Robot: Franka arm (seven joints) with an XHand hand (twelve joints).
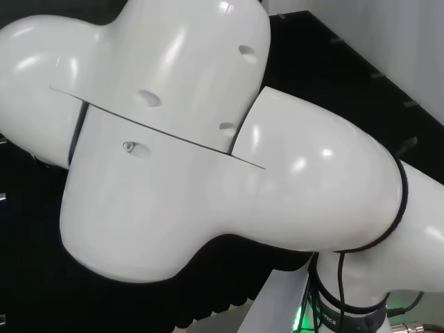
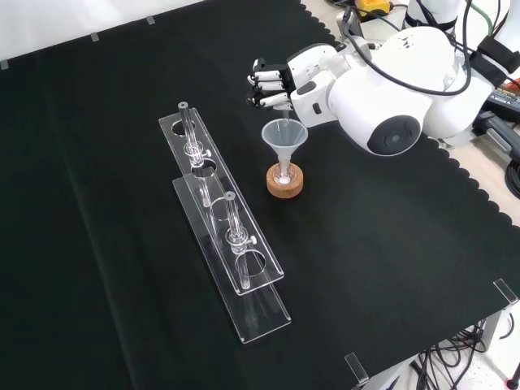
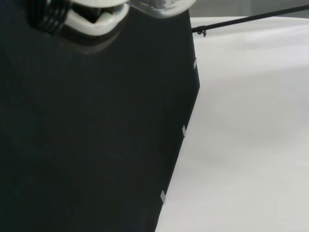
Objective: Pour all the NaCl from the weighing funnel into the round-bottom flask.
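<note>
My clear funnel (image 2: 283, 136) stands upright in the round-bottom flask (image 2: 284, 173), which sits on its cork ring (image 2: 285, 182) mid-cloth.

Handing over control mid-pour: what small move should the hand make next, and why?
Probably hold position and tip slightly further: in the front view the hand, fingers curled, sits just above the funnel standing in the flask on the cork ring. I cannot make out what it holds.

Black and white hand (image 2: 280, 85) curled just above clear funnel (image 2: 283, 136) in flask on cork ring (image 2: 285, 181); clear acrylic rack (image 2: 223, 219) left.
</note>
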